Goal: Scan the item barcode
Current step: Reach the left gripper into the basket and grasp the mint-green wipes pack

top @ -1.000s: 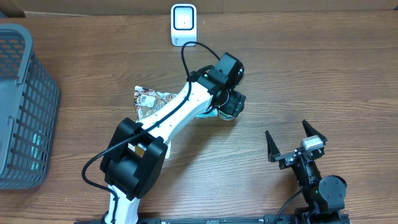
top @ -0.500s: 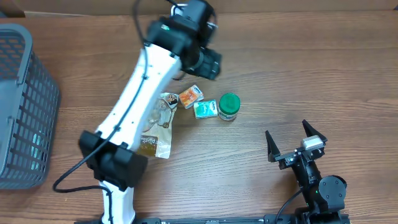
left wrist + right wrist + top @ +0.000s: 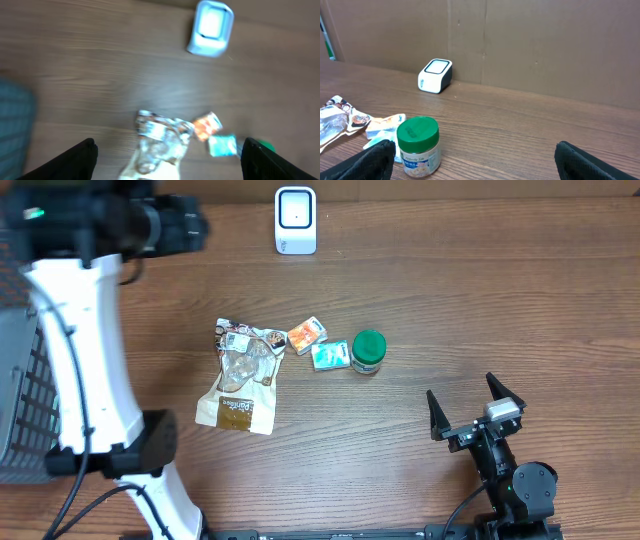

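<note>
Left wrist view: I see my left gripper (image 3: 169, 144) spread, empty, facing the bag (image 3: 243, 375) and scanner (image 3: 295, 220); right wrist view: right gripper (image 3: 460, 387) likewise spread, empty, near the jar (image 3: 367, 351).

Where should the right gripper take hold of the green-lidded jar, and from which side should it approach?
Probably on the round body just under the green lid, coming in level from the side of the open right gripper. The green-lidded jar stands upright, its curved wall on that side is bare, and the teal packet lies close on the opposite side, out of the way.
</note>
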